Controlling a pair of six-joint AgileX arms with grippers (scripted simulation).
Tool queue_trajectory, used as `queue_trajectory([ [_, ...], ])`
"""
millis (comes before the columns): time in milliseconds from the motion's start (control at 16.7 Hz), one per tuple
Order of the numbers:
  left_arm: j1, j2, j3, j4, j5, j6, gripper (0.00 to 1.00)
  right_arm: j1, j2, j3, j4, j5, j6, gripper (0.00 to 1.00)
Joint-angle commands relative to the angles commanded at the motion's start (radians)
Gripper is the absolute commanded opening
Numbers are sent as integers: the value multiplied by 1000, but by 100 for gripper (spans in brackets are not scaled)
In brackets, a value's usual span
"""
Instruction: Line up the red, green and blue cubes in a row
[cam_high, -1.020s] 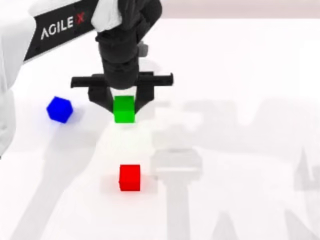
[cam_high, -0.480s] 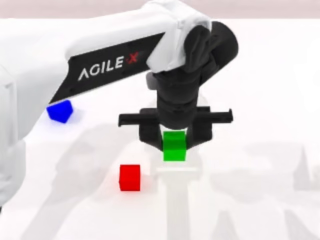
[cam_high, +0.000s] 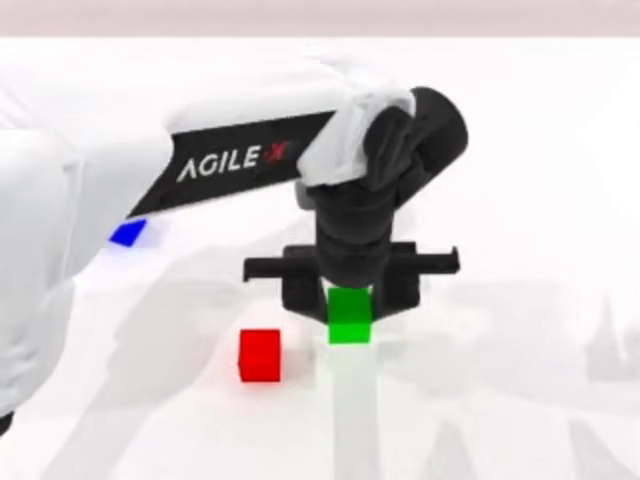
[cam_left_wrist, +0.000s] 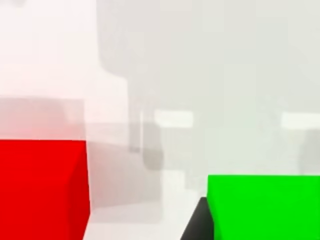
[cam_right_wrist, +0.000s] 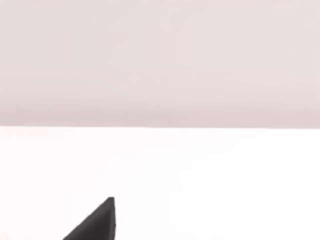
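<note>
The left claw (cam_high: 349, 300) sits at the centre of the top view, its two black fingers pressed against either side of the green cube (cam_high: 349, 316) — gripping it, low over the white table (cam_high: 520, 200). The red cube (cam_high: 260, 355) rests just left of it, near but apart, slightly lower in the frame. In the left wrist view the green cube (cam_left_wrist: 265, 207) and red cube (cam_left_wrist: 42, 190) show side by side with bare table between them. The blue cube (cam_high: 127, 233) lies well off at the left of the frame, mostly hidden under the white arm.

The risks from here look plain: if the fingers let go while the green cube is above the surface, it could bounce or turn out of line with the red one — and a sideways nudge on the way out could knock either cube. The right claw is outside the top view, and its own wrist view shows only one dark fingertip, so its state cannot be told
</note>
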Motion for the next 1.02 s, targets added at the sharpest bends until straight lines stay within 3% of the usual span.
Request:
queue_trajectory([
  [420, -3, 22, -77, 90, 1, -2, 0, 0, 0, 0, 0, 0, 0, 100],
  [1020, -3, 22, -77, 90, 1, -2, 75, 0, 0, 0, 0, 0, 0, 100],
])
